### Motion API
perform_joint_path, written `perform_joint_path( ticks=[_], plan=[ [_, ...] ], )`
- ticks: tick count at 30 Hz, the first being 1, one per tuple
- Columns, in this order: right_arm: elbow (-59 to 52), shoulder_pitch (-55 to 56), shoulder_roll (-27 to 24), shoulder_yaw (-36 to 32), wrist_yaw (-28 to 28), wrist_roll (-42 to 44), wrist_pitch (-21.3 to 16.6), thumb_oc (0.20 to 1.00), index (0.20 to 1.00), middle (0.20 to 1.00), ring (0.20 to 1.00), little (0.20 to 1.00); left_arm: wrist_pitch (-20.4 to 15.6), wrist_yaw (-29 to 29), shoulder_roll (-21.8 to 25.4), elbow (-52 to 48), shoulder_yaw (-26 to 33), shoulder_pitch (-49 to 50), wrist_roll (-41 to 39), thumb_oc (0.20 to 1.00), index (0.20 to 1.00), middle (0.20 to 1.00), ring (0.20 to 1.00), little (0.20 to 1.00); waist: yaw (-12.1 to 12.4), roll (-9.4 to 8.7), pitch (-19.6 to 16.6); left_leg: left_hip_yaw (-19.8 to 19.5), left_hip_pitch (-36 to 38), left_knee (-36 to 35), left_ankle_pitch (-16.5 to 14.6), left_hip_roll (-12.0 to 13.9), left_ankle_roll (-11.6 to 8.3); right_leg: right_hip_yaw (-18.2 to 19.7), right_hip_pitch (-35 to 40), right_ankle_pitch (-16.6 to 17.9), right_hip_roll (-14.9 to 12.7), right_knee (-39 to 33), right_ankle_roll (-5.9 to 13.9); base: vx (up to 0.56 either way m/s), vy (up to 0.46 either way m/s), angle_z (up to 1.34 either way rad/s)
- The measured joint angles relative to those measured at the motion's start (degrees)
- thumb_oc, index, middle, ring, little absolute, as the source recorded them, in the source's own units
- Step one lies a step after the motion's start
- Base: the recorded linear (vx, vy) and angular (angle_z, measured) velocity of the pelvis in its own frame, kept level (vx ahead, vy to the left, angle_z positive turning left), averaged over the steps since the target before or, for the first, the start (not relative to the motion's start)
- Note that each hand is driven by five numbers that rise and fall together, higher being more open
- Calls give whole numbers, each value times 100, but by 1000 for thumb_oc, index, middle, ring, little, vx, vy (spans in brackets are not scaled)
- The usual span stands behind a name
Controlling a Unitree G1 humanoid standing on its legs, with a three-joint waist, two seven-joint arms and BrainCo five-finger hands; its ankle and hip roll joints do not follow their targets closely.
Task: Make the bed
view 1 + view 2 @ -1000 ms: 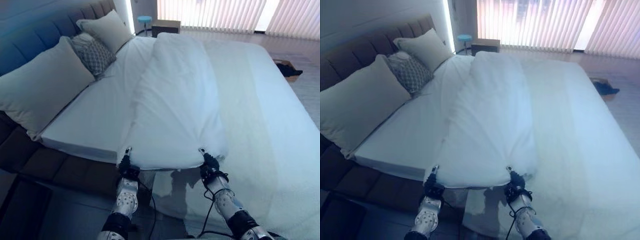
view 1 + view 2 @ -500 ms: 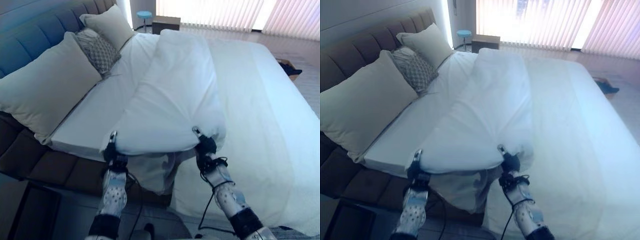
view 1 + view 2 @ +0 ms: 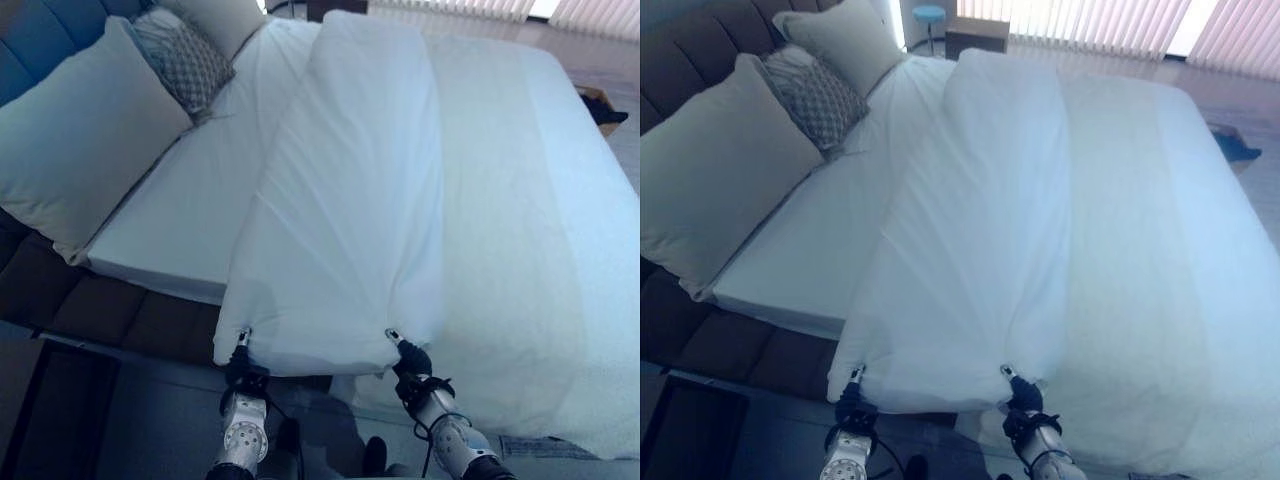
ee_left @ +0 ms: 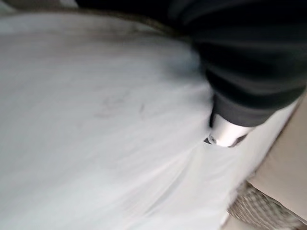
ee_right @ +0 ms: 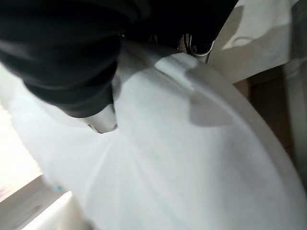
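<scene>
A white duvet [image 3: 350, 200] lies in a folded strip along the bed [image 3: 180, 215], its near edge hanging past the mattress side. My left hand [image 3: 241, 362] is shut on the duvet's near left corner. My right hand [image 3: 411, 363] is shut on the near right corner. In the left wrist view my thumb [image 4: 225, 132] presses into the white cloth [image 4: 96, 124]; in the right wrist view my thumb [image 5: 101, 120] pinches the cloth [image 5: 182, 158] the same way. The bare sheet shows between the duvet and the pillows.
A large white pillow [image 3: 75, 145], a patterned cushion [image 3: 185, 65] and another white pillow [image 3: 835, 40] lean on the padded headboard [image 3: 685, 55] at the left. A dark bed frame [image 3: 110, 315] runs below the mattress. A bedside table [image 3: 975, 35] stands at the far end.
Both hands have dropped lower and nearer with the duvet edge, after lifting it half a second ago. The duvet now lies flatter and stretched; the camera has tilted down.
</scene>
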Motion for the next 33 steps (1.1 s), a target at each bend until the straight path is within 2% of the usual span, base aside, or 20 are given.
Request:
perform_joint_path(
  ticks=[6, 16, 19, 20, 21, 22, 23, 29, 33],
  plan=[
    [478, -662, -70, 277, -57, -161, 44, 200, 200, 200, 200, 200, -10, 75, 263, 596, 1, -671, 155, 200, 200, 200, 200, 200, 6, 116, 452, -3, -134, 5, 10, 14, 4, -79, -59, 0, -18, -51, -1, -5, -13, 8],
    [428, -1062, -311, 967, 69, -774, 107, 200, 200, 200, 200, 200, -77, 178, 551, 694, 1, -883, 257, 200, 200, 200, 200, 200, 1, 97, 593, 52, -237, -62, 10, 17, 4, -129, -148, 4, -24, -144, -6, -1, 2, 2],
    [385, -1090, -321, 969, 171, -959, 118, 200, 200, 200, 200, 200, -85, 222, 608, 722, 1, -930, 297, 200, 200, 200, 200, 200, 3, 88, 605, 72, -236, -84, 11, 19, 4, -111, -170, 5, -25, -144, -6, -5, 38, -5],
    [390, -1097, -302, 967, 164, -1011, 118, 580, 580, 580, 580, 580, -99, 264, 630, 727, 2, -930, 430, 200, 200, 200, 200, 200, 2, 80, 620, 105, -236, -96, 11, 22, 4, -79, -193, 8, -26, -139, -11, -8, 27, -11],
    [399, -1098, -300, 973, 164, -1064, 125, 1000, 1000, 1000, 1000, 1000, -103, 290, 641, 733, 1, -935, 470, 200, 200, 200, 200, 200, 3, 75, 636, 127, -234, -97, 11, 23, 4, -58, -198, 11, -26, -139, -14, -16, 43, -13],
    [422, -1098, -299, 982, 166, -1143, 156, 1000, 1000, 1000, 1000, 1000, -106, 305, 680, 755, 1, -956, 477, 426, 426, 426, 426, 426, -3, 77, 680, 148, -225, -97, 11, 25, 4, -40, -201, 19, -26, -139, -23, -26, 59, -12],
    [526, -1119, -274, 995, 161, -1248, 176, 1000, 1000, 1000, 1000, 1000, -105, 359, 744, 893, 2, -1030, 599, 1000, 1000, 1000, 1000, 1000, -5, 75, 714, 181, -224, -96, 11, 30, 4, -7, -210, 25, -26, -141, -30, -23, 45, -10],
    [1371, -1129, -291, 960, -1, -1749, 326, 1000, 1000, 1000, 1000, 1000, -124, 770, 1041, 1447, 27, -1171, 1299, 1000, 1000, 1000, 1000, 1000, -3, 71, 801, 201, -227, -101, 16, 38, 12, 8, -216, 30, -24, -141, -37, -4, 7, -1],
    [2284, -956, -360, 626, -241, -2082, 455, 1000, 1000, 1000, 1000, 1000, -210, 1278, 1252, 1781, 504, -1160, 1627, 1000, 1000, 1000, 1000, 1000, 2, 51, 857, 220, -238, -173, 58, 32, 19, 19, -232, 74, -22, -216, -41, 0, 0, 0]
  ],
)
